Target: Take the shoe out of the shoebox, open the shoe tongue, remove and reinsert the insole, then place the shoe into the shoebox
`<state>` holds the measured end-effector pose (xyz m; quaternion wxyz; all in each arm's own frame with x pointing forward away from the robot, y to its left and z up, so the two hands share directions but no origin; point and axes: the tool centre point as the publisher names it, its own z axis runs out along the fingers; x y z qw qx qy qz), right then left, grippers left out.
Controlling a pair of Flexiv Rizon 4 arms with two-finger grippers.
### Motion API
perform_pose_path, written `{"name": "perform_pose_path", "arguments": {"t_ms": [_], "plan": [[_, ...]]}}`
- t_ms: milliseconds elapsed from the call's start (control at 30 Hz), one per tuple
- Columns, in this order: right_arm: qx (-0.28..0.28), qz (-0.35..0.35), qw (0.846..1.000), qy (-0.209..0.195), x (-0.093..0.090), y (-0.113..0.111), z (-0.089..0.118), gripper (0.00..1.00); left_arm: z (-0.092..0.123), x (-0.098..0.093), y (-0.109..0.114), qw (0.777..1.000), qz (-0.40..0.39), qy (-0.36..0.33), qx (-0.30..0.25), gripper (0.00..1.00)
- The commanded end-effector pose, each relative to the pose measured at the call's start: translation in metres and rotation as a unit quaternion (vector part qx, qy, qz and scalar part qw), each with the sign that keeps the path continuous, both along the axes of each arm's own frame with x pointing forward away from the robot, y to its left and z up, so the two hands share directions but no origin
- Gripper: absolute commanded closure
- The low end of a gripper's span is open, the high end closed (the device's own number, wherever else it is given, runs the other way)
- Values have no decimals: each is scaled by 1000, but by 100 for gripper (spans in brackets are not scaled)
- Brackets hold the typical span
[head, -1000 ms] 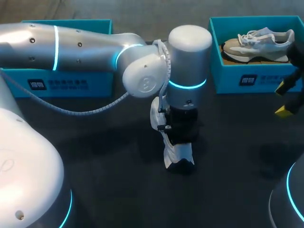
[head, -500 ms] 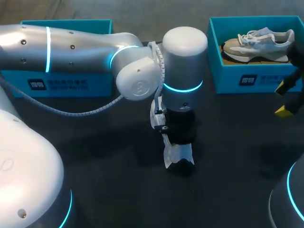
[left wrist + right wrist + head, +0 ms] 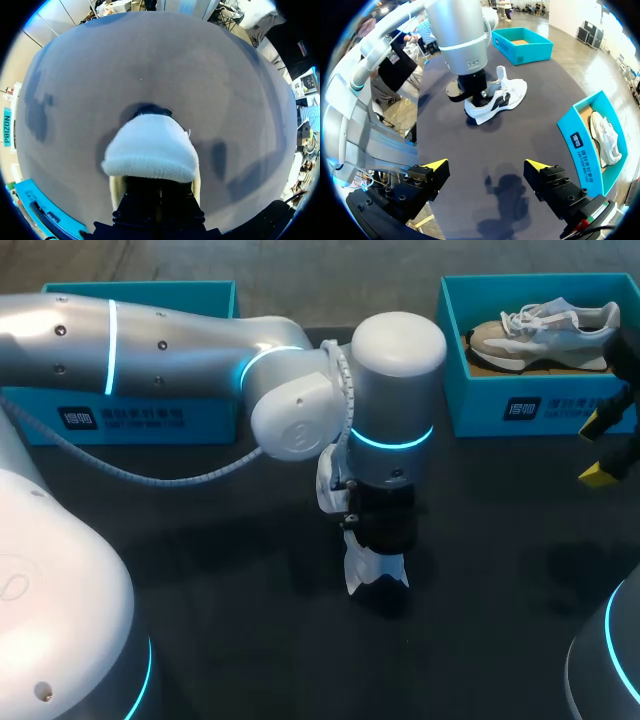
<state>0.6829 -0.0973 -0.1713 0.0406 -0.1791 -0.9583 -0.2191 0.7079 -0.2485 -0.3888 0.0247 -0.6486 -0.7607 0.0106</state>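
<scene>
White shoe (image 3: 375,568): stands on its sole on the dark desk (image 3: 200,560), near the middle, outside both boxes. In the right wrist view I read black side markings on it and a white flap standing up at one end.
Left arm (image 3: 150,340): enters from the left and crosses to the middle of the desk. Its last joint points straight down over the white shoe.
Left claw (image 3: 380,525): set down onto the top of the white shoe from above. In the left wrist view the shoe's white knit end lies just ahead of the claw body and hides the contact point. This claw is not spread, but I cannot tell whether it is pinching the shoe.
Right claw (image 3: 485,166): spread wide with nothing between the yellow tips. It hangs above bare desk at the right edge, well apart from the white shoe and near the front of the right shoebox.
Right shoebox (image 3: 520,410): teal, at the back right of the desk. It holds a grey shoe (image 3: 545,332) with white laces, lying on its side.
Left shoebox (image 3: 130,418): teal, at the back left, partly hidden behind the left arm. The right wrist view shows a brown floor inside it.
</scene>
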Motion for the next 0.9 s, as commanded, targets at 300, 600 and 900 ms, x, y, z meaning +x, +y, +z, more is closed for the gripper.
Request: {"name": "perform_pose_path", "arguments": {"t_ms": [300, 600, 900], "plan": [[-2, 0, 1000, 2, 2, 1, 0, 0, 3, -1, 1, 1000, 13, -5, -10, 100], [-2, 0, 1000, 2, 2, 1, 0, 0, -16, 2, -4, 1000, 19, -3, -11, 100], [-2, 0, 1000, 2, 2, 1, 0, 0, 3, 5, -5, 1000, 13, -12, -20, 100]]}}
